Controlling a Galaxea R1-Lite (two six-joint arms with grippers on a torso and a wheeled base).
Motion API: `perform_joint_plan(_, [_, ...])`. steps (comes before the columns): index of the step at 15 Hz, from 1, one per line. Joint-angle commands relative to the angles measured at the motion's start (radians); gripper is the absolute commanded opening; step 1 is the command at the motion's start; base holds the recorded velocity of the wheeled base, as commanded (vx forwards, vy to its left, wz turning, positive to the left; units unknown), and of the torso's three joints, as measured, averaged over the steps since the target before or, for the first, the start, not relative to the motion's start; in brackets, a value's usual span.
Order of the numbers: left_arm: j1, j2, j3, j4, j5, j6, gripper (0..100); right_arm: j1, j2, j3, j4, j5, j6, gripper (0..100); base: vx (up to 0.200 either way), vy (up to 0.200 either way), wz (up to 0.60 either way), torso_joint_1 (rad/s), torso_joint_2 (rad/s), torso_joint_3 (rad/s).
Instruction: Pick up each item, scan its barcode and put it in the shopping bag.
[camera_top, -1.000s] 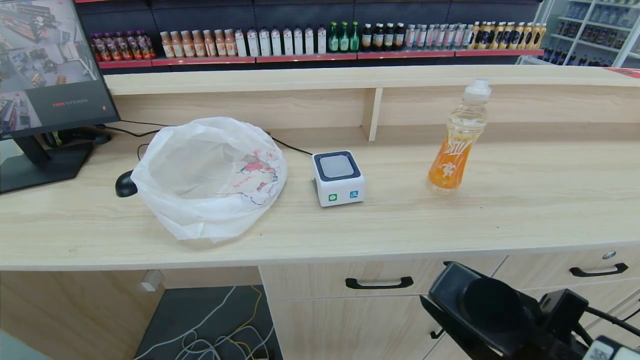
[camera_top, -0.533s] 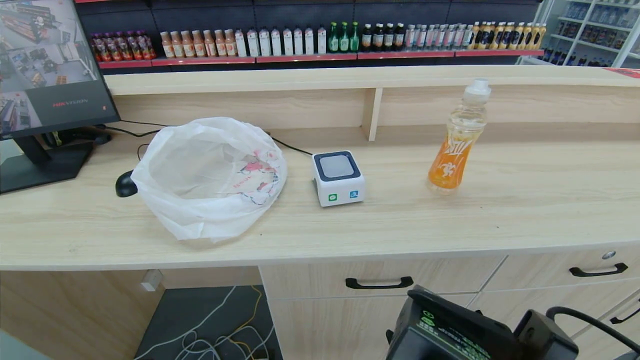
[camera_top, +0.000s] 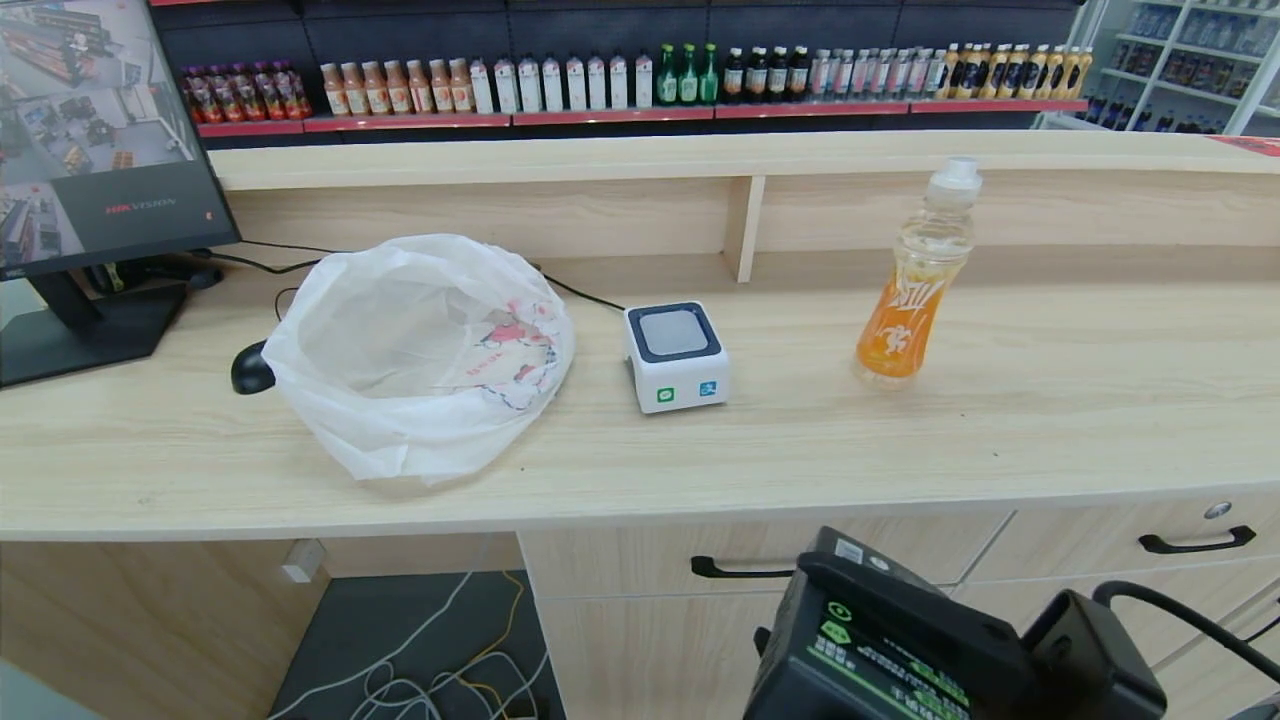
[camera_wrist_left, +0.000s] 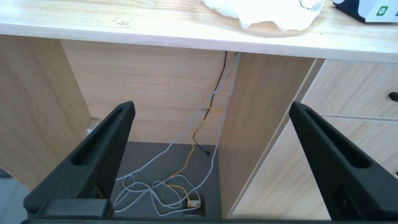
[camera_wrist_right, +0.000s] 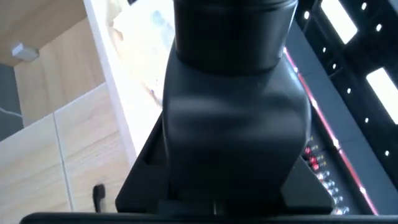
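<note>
Bottle (camera_top: 915, 290) untouched: my left claw (camera_wrist_left: 211, 168) hangs wide open and empty in front of the counter (camera_top: 1000, 430); my right arm's (camera_top: 900, 650) grip I cannot tell. That bottle stands upright, right of the scanner (camera_top: 676, 355). Smooth, tall, probably tippy plastic; I'd grip its narrow waist.

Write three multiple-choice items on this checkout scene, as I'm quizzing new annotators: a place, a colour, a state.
1. Where does the scanner stand?
A) between the shopping bag and the bottle
B) inside the shopping bag
C) on the floor

2. What colour is the bottle's drink?
A) green
B) orange
C) blue

3. How is the left end effector?
A) shut on the bottle
B) shut on the bag
C) open, empty

1 A: bag to its left, bottle to its right.
2 B: orange fills its lower body.
3 C: its fingers stand wide apart, nothing between.
</note>
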Motion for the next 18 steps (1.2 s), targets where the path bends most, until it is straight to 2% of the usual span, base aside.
perform_joint_plan(1, [0.0,0.0,0.0,0.0,0.001,0.0,100,0.01,0.046,-0.07,-0.001,0.042,-0.049,0,0.0,0.0,0.0,0.0,0.0,0.0])
perform_joint_plan(3, [0.0,0.0,0.0,0.0,0.001,0.0,100,0.038,0.078,-0.168,-0.001,0.05,-0.105,0,0.0,0.0,0.0,0.0,0.0,0.0])
perform_joint_plan(6, [0.0,0.0,0.0,0.0,0.001,0.0,100,0.018,0.087,-0.185,-0.001,0.088,-0.14,0,0.0,0.0,0.0,0.0,0.0,0.0])
perform_joint_plan(8, [0.0,0.0,0.0,0.0,0.001,0.0,100,0.016,0.032,-0.159,-0.001,0.084,-0.201,0,0.0,0.0,0.0,0.0,0.0,0.0])
perform_joint_plan(11, [0.0,0.0,0.0,0.0,0.001,0.0,100,-0.033,-0.06,-0.151,-0.001,0.056,-0.26,0,0.0,0.0,0.0,0.0,0.0,0.0])
perform_joint_plan(18, [0.0,0.0,0.0,0.0,0.001,0.0,100,0.016,-0.043,-0.16,-0.001,0.03,-0.292,0,0.0,0.0,0.0,0.0,0.0,0.0])
